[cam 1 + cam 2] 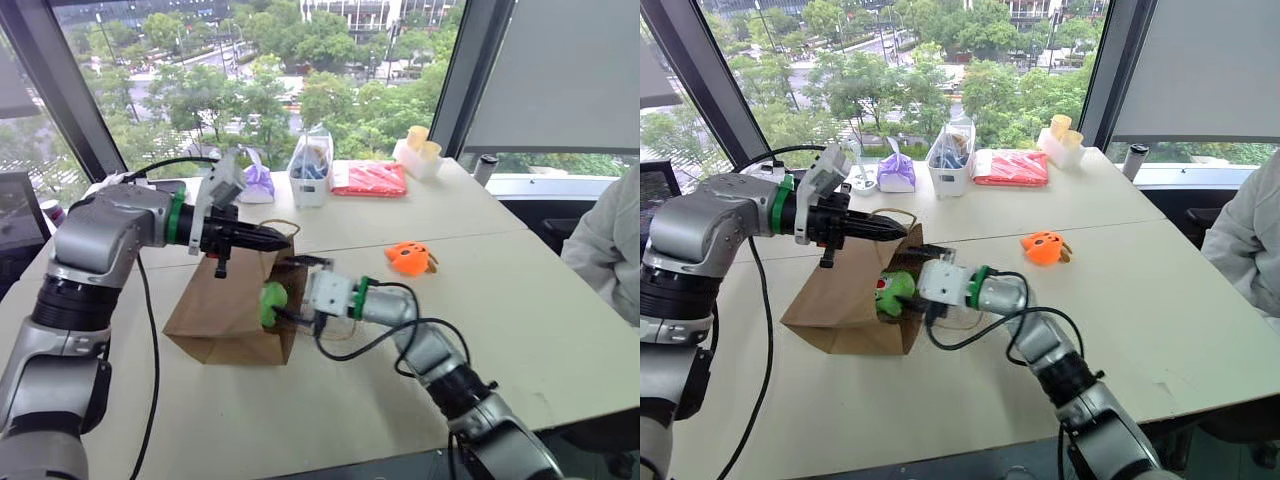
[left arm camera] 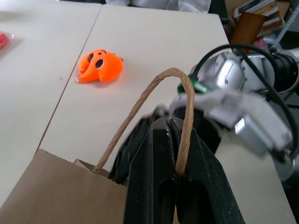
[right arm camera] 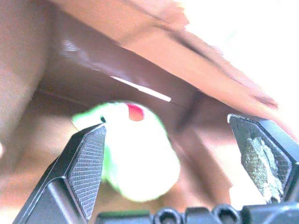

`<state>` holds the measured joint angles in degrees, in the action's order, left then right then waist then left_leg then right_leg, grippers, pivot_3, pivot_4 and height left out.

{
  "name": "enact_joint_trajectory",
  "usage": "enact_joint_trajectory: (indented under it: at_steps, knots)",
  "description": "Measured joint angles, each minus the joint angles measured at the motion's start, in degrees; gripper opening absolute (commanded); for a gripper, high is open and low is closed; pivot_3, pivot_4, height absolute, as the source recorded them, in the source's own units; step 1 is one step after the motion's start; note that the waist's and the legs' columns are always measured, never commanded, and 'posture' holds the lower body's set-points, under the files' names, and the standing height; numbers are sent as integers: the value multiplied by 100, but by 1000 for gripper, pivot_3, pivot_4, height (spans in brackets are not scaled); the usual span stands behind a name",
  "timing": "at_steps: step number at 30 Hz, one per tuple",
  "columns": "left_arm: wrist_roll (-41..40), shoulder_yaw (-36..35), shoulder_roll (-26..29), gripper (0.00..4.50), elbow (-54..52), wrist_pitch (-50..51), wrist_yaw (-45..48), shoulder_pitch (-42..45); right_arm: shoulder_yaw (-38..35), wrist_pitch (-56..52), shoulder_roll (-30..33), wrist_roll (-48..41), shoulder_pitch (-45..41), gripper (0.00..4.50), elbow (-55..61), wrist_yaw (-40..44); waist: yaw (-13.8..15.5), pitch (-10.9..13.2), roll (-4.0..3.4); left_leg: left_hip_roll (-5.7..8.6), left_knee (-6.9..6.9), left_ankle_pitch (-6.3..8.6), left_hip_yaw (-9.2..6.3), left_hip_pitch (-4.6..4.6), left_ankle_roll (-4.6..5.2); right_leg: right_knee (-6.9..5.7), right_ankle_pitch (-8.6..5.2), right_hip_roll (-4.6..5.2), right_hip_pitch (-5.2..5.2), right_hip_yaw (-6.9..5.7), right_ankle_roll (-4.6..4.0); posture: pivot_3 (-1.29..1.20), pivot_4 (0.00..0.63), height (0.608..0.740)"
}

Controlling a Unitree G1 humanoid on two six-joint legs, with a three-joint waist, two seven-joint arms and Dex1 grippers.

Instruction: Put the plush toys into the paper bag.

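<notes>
At frame centre, the left gripper point(image 2: 180, 163) pinches the paper bag's point(image 1: 215, 310) handle point(image 2: 161, 93). The right gripper point(image 3: 175, 158), fingers spread wide, sits at the bag mouth around the green plush toy point(image 3: 135, 154). The orange plush toy point(image 1: 410, 258) lies on the table point(image 1: 540, 330), centre right.

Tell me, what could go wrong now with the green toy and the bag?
The green toy sits right at the paper bag's mouth, and the open right gripper has let go, so it might roll back out. The left gripper holds the bag up by one thin handle; a slip could collapse the opening. The orange toy lies far off.
</notes>
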<state>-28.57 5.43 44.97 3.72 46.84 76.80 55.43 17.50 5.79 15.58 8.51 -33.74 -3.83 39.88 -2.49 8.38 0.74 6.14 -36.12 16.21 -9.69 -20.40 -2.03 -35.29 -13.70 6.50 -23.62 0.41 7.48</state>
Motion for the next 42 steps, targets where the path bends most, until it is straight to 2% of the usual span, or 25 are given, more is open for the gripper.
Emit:
enact_joint_trajectory:
  at_steps: [3, 7, 10, 14, 20, 23, 29, 30, 31, 36, 42]
  knots:
    - [-94, -74, 9, 0, -35, 77, -112, -59, -673, -684, 193, -604, 321, 4469, 764, -32, 8, 0, 1, -1, -1, 0, 0, 1, 1, 2, 0, 0, 5, 0, 0, 0, 150, 740]
    - [-217, -240, 19, 0, -74, 177, -236, -60, -1383, -1428, 600, -797, 374, 4469, 719, -358, 15, -1, 1, 0, -1, 1, 5, 6, 3, 6, 0, 0, 8, 3, 0, 0, 150, 740]
    - [-318, -313, 11, 0, -133, 249, -360, -61, -1517, -1799, 709, -526, 239, 4469, -140, -896, -2, -1, 2, -1, 4, 1, 13, 8, 2, 5, 0, 0, 6, 11, -1, 0, 150, 740]
    - [-405, -431, -16, 0, -105, 298, -488, -75, -1600, -2033, 467, -196, -492, 4469, -2025, -2004, -23, -1, 1, -4, 8, -1, 30, 5, -1, -4, 1, -2, -12, 33, -2, 0, 150, 740]
    - [-592, -532, -5, 0, -128, 460, -615, -137, -1449, -1745, 327, 70, -1658, 4469, -4436, -2681, -19, -1, 1, 0, 12, 0, 29, -2, 0, 7, 2, 1, -15, 38, -3, 0, 150, 740]
    - [-649, -649, 14, 0, -170, 524, -710, -164, -1333, -1592, 349, 257, -2073, 3619, -5269, -2933, -16, -2, 3, 1, 11, 0, 27, 1, 1, 9, 1, 0, -9, 38, -3, 0, 150, 740]
    - [-798, -699, 43, 0, -279, 633, -839, -269, -1146, -1233, 368, 515, -2304, 678, -5908, -3192, -45, -4, 6, 0, 6, 0, 27, 7, 0, 7, 2, -1, -1, 38, -2, 0, 150, 740]
    - [-829, -713, 45, 0, -284, 644, -852, -291, -1109, -1190, 368, 553, -2308, 237, -5941, -3229, -48, -4, 6, 0, 5, 0, 26, 9, 0, 7, 2, -1, 0, 38, -2, 0, 150, 740]
    - [-846, -723, 45, 0, -285, 664, -873, -298, -1088, -1138, 368, 595, -2307, 34, -5960, -3269, -48, -4, 6, 0, 4, 0, 25, 8, 0, 7, 2, -1, 0, 38, -2, 0, 150, 740]
    - [-948, -755, 44, 0, -285, 670, -929, -297, -1072, -478, 570, 612, -2078, 34, -5685, -3173, -36, -3, 5, 3, 4, 0, 23, 1, 0, 8, 2, -1, -4, 38, -2, 0, 150, 740]
    - [-943, -739, 44, 0, -124, 623, -899, -274, -766, 1367, 1402, 545, -1339, 34, -3435, -1821, -119, -3, 5, 1, 9, 0, 23, -1, 0, 7, 1, -3, -11, 37, 0, 0, 150, 740]
